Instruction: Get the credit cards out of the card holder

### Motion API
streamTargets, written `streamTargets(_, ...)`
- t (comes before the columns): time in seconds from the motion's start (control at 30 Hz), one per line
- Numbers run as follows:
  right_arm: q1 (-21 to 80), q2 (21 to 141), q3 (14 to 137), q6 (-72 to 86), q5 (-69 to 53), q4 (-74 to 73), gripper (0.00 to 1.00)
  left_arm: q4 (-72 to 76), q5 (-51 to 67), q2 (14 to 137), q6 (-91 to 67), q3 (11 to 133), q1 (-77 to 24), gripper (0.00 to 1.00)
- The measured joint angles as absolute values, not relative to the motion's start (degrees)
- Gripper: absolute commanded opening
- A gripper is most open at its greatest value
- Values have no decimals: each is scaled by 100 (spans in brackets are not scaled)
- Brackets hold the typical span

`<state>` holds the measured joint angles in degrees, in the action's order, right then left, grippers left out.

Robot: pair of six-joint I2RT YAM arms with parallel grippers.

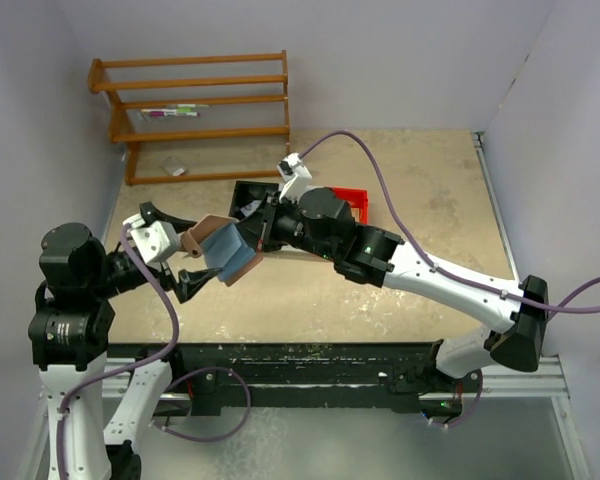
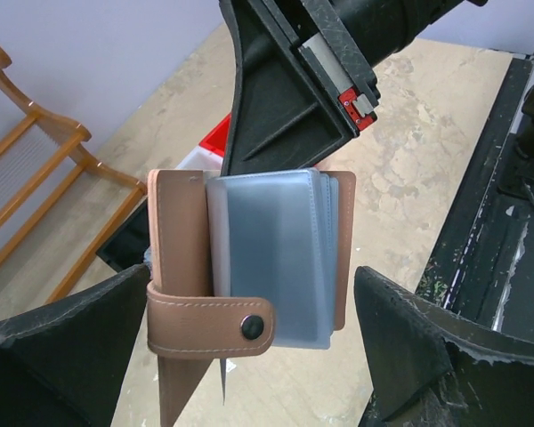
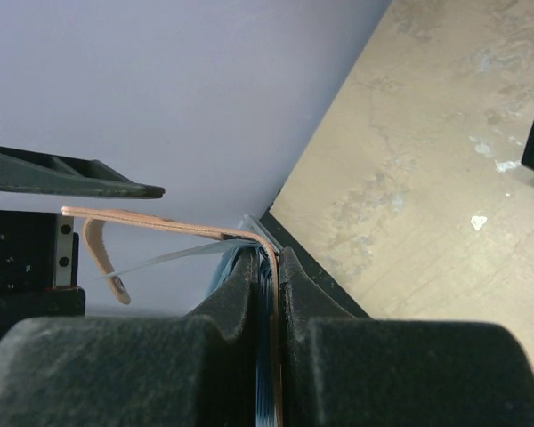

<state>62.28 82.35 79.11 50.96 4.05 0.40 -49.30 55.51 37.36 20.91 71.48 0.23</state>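
Note:
The card holder [image 1: 228, 252] hangs in the air between the two arms, a pinkish-brown wallet folded open on its blue-grey sleeves [image 2: 276, 253]. My right gripper [image 1: 263, 236] is shut on its far edge, the fingers [image 3: 240, 302] pinching cover and sleeves together. In the left wrist view the strap tab [image 2: 209, 325] with its dark snap wraps across the front. My left gripper [image 2: 249, 356] is open, one finger [image 2: 409, 347] on each side of the holder's lower end; the right finger is clear of it. No credit cards show; they are hidden.
A wooden rack [image 1: 195, 110] stands at the back left against the wall. A black bin [image 1: 248, 192] and a red bin [image 1: 352, 200] sit on the table behind the right wrist. A black rail [image 1: 310, 360] runs along the near table edge.

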Motion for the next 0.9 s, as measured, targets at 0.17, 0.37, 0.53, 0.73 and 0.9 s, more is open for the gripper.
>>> streamTargets(0.17,6287,8243,8003,5076,561,-102,0,-4921,5496,3638,2167,7008,23,98)
streamTargets(0.37,6379,8252,8202,5078,727,-117,0,-4884,5478,3588,2167,6626,23,98)
streamTargets(0.53,6431,8320,8241,5078,808,-99,0,-4757,5347,3581,2145,6534,23,90)
streamTargets(0.73,6462,8427,8243,5072,829,-139,0,-4447,5048,3417,2025,6473,23,85)
streamTargets(0.9,6462,8392,8241,5052,845,-134,0,-4512,4915,3391,2064,6473,23,81)
